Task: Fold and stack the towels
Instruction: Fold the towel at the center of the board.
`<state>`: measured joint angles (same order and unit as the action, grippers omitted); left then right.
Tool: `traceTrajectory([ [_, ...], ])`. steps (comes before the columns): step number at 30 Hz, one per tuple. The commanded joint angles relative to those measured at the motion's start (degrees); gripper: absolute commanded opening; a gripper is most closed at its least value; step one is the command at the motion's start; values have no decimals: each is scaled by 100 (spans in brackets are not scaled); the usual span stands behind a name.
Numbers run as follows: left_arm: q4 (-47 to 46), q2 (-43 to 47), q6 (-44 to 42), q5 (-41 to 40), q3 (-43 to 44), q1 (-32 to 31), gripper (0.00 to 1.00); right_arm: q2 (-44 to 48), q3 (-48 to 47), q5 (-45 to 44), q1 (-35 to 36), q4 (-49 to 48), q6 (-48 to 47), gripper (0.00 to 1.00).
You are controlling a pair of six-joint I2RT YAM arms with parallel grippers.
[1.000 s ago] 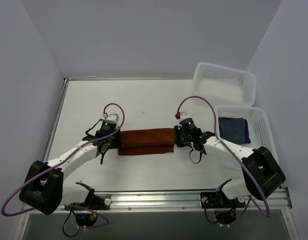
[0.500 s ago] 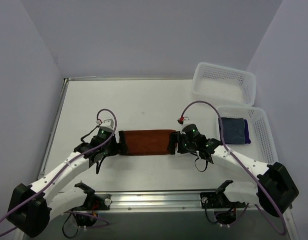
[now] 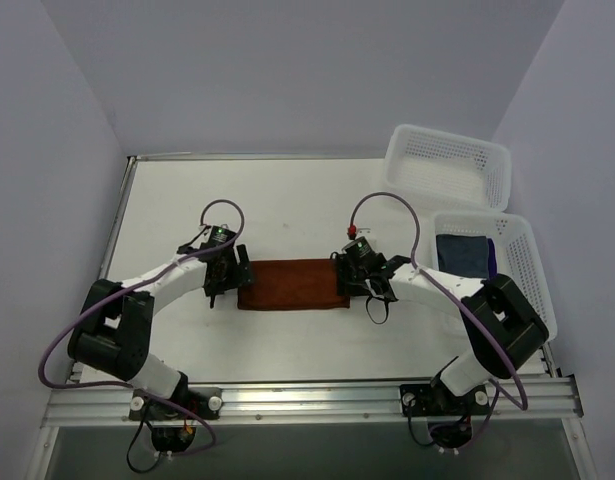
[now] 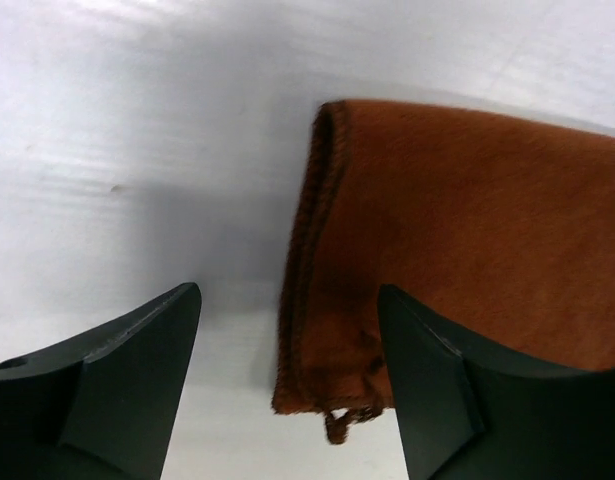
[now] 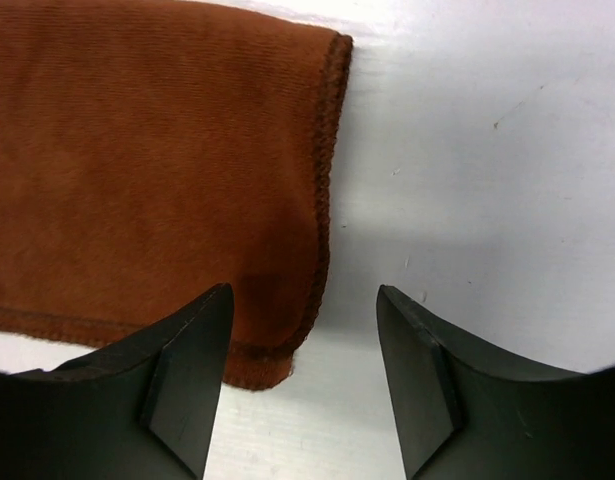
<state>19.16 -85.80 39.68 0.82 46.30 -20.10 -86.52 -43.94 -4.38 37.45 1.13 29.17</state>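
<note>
The rust orange-brown towel (image 3: pixel 292 285) lies folded in a flat strip on the white table. My left gripper (image 3: pixel 233 272) stands open at its left end; in the left wrist view the towel's (image 4: pixel 467 220) near corner with a loose thread lies between the fingers (image 4: pixel 137 370), untouched by the gripper (image 4: pixel 287 380). My right gripper (image 3: pixel 345 275) stands open at the right end. In the right wrist view the towel's (image 5: pixel 157 170) hemmed corner sits between the fingers (image 5: pixel 427 370) of that gripper (image 5: pixel 302 370). The blue-grey towel (image 3: pixel 462 257) lies folded on the purple towel (image 3: pixel 494 262) in a basket.
Two white perforated baskets stand at the right: the nearer one (image 3: pixel 522 265) holds the folded towels, the far one (image 3: pixel 447 165) shows nothing inside. A metal rail (image 3: pixel 307 398) runs along the table's near edge. Purple cables loop above both wrists.
Both grippers have opened and let go of the rust towel's ends. The arms shifted, but the grippers stayed at the towel's two ends. The towel lies flat.
</note>
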Motion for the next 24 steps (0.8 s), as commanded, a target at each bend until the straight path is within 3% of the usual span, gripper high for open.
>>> traceTrajectory([
  [1, -298, -226, -57, 339, 274, -3, 68, -276, -167, -265, -62, 72, 300, 54],
  [6, -395, -578, -110, 560, 257, -47, 27, -497, -124, -160, -63, -42, 414, 50],
  [7, -404, -587, -118, 568, 222, -47, 6, -532, -123, -133, -71, -42, 423, 47],
  [8, -387, -578, -127, 560, 204, -56, 3, -541, -106, -81, -71, -60, 440, 46],
  [15, -18, -17, -22, -229, 80, -56, 3, -550, 61, 305, -71, -199, 432, 34],
  [19, 351, 484, 31, -714, 168, -47, 2, -559, 140, 798, -36, -498, 379, 18],
  [24, 949, 819, -21, -1093, 414, -21, 2, -717, 167, 1272, 43, -806, 362, 12],
])
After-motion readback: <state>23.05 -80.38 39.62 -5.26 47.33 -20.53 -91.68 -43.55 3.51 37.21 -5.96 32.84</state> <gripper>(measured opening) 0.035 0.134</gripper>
